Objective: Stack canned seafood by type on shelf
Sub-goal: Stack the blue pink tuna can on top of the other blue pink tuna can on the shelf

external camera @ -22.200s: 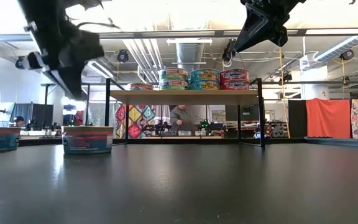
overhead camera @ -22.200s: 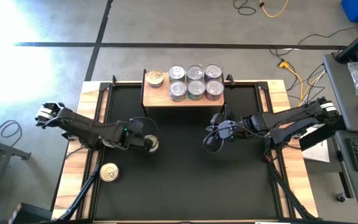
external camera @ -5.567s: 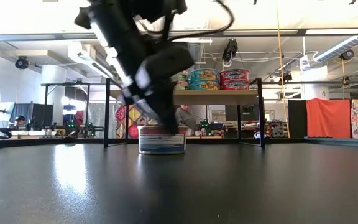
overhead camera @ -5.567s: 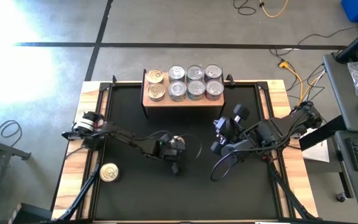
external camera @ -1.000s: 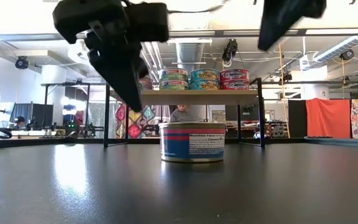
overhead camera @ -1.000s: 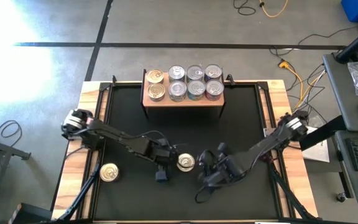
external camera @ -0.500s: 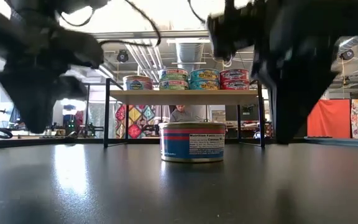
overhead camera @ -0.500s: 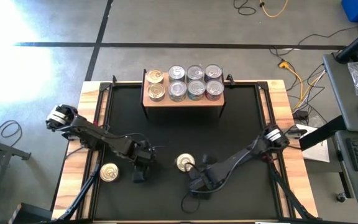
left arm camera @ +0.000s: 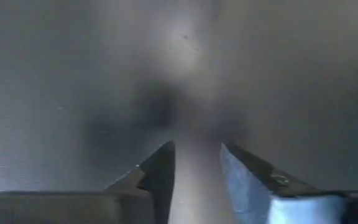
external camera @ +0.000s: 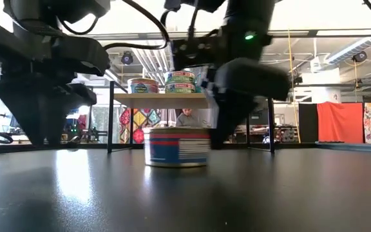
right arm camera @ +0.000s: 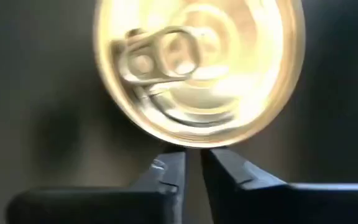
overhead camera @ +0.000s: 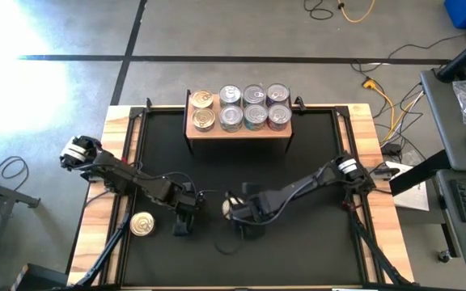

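Your right gripper (right arm camera: 192,163), fingers nearly pressed together, sits at the can's (right arm camera: 199,68) six o'clock rim; spread before straddling it. Left gripper (left arm camera: 196,163), slightly spread, waits empty.

Eight tins (overhead camera: 244,107) are seen upright on the light-wood shelf (overhead camera: 238,129). A gold-lidded can (right arm camera: 199,68) stands mid-table; another (overhead camera: 142,224) is set near the left edge.

Right end effector (overhead camera: 235,212) beside a can (overhead camera: 228,207); eight cans (overhead camera: 242,107) on the shelf (overhead camera: 237,130).
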You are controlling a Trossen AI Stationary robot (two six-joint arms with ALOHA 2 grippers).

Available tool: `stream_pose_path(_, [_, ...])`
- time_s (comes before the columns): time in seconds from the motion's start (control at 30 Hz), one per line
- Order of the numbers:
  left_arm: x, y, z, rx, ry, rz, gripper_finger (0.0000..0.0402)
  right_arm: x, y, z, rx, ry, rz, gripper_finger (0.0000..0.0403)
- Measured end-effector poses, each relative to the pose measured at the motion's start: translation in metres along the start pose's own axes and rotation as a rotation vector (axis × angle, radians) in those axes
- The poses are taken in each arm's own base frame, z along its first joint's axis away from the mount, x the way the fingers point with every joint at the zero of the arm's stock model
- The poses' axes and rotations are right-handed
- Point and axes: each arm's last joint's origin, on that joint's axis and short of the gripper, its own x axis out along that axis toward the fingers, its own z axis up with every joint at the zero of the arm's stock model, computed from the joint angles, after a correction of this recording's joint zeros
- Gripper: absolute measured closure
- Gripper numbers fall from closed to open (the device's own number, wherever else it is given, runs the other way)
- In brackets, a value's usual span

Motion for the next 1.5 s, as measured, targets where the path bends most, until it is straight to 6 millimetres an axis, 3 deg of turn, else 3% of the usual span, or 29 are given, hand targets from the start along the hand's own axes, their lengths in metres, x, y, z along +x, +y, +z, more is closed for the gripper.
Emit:
stream_pose_path(0.23, [0.000, 0.006, 0.002, -0.007, -0.001, 0.014, 0.0215, 0.008, -0.031, 0.020, -0.178, -0.138, -0.101, 0.0268])
stream_pose_path(0.37, [-0.001, 0.006, 0.002, 0.003, -0.004, 0.021, 0.0185, 0.005, -0.034, 0.021, -0.206, -0.154, -0.105, 0.0233])
stream_pose_path(0.5, [-0.001, 0.007, 0.001, 0.032, -0.003, 0.033, 0.0158, 0.000, -0.031, 0.011, -0.134, -0.066, -0.060, 0.0212])
stream_pose_path(0.63, [-0.001, 0.007, 0.002, 0.084, -0.011, 0.038, 0.0133, 0.001, -0.018, 0.010, -0.020, -0.059, 0.090, 0.0204])
stream_pose_path(0.8, [-0.001, 0.010, 0.003, 0.123, -0.020, 0.043, 0.0114, 0.007, -0.007, 0.029, 0.053, -0.248, 0.182, 0.0202])
stream_pose_path(0.93, [-0.001, 0.010, 0.003, 0.138, -0.018, 0.044, 0.0109, 0.019, -0.009, 0.032, 0.045, -0.268, 0.109, 0.0202])
stream_pose_path(1.1, [-0.003, 0.013, 0.001, 0.130, 0.002, 0.053, 0.0108, 0.024, -0.028, 0.031, 0.060, -0.241, -0.065, 0.0202])
stream_pose_path(1.3, [-0.007, 0.017, 0.001, 0.149, -0.012, 0.097, 0.0108, 0.017, -0.031, 0.034, 0.090, -0.259, -0.017, 0.0202])
stream_pose_path(1.5, [0.002, 0.021, 0.003, 0.192, -0.094, 0.040, 0.0108, 0.016, -0.026, 0.029, 0.115, -0.207, 0.060, 0.0202])
